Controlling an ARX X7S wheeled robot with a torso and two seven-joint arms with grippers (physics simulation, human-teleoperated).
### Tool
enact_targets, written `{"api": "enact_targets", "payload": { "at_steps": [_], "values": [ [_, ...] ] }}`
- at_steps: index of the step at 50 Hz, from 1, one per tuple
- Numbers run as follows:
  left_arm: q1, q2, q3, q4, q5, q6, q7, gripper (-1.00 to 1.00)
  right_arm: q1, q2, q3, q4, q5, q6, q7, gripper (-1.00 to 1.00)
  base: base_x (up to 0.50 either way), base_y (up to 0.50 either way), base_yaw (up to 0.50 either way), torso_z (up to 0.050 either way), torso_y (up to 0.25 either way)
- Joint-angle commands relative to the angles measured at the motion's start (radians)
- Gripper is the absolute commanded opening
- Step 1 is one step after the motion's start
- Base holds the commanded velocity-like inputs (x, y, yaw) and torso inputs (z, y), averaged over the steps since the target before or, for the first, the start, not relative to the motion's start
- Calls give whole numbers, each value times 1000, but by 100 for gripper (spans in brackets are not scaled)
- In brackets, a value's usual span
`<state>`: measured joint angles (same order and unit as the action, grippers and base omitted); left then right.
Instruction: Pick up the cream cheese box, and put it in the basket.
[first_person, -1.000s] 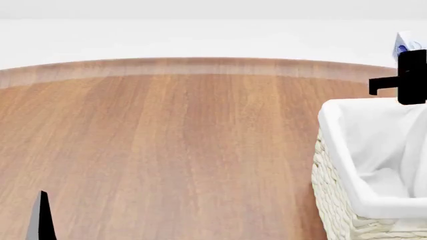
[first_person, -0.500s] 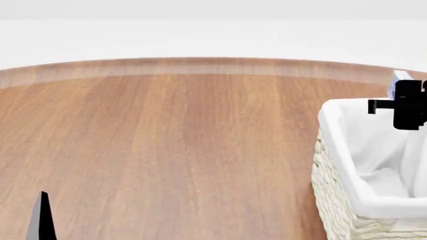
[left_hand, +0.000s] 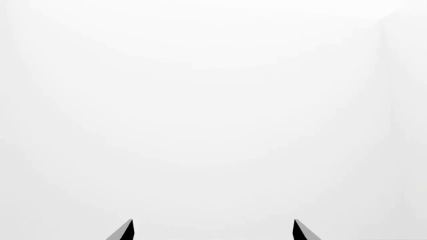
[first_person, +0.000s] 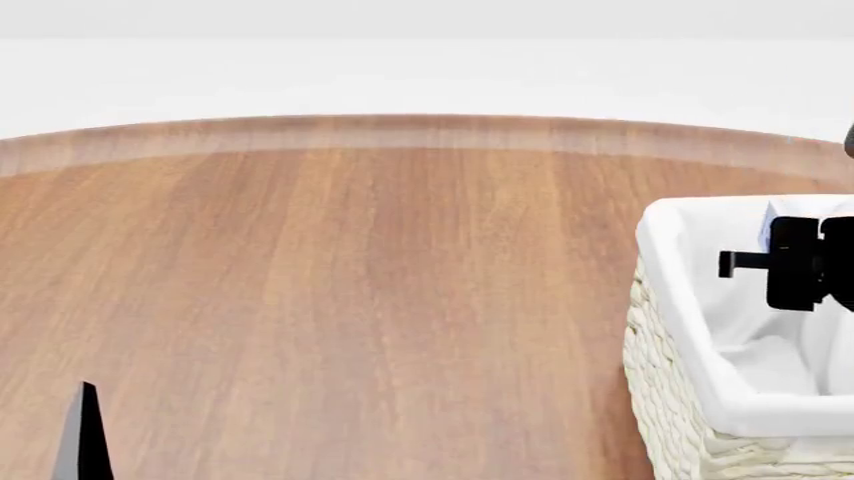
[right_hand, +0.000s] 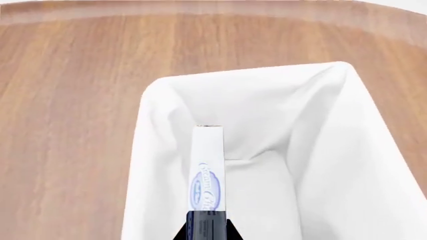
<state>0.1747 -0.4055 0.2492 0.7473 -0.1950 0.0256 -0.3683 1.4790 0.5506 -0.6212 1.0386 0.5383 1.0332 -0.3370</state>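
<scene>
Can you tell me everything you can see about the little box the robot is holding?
The box is thin, flat and white, with a bluish oval logo on the narrow side that shows. It looks like cardboard. The right gripper is shut on its near end, and the box sticks straight out from the gripper, edge-on to the wrist camera. It hangs over the open basket, above the white cloth liner, and seems to touch only the gripper. The head view shows just a white sliver of it.

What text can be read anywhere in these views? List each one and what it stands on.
Blue oval logo on the box held in the right claw over the basket: script lettering, too blurred to read for certain.
No other text shows in any view.
</scene>
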Motion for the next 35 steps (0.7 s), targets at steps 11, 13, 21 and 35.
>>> {"api": "enact_targets", "payload": {
  "at_steps": [11,13,21,35],
  "values": [
    [-1,-1,11,-17,9,17,-2,100,-45,53,-43,-155,-3,10,-82,-100,0,0,0,0,1],
    [1,-1,15,-19,13,21,-2,100,-50,65,-48,-190,4,27,-93,-100,0,0,0,0,0],
    [0,-1,19,-26,18,26,-3,100,-70,94,-48,-223,18,30,-120,-100,0,0,0,0,0],
    [0,-7,23,-12,18,15,-9,100,-117,82,-54,-130,7,-26,-137,-100,0,0,0,0,1]
  ]
}}
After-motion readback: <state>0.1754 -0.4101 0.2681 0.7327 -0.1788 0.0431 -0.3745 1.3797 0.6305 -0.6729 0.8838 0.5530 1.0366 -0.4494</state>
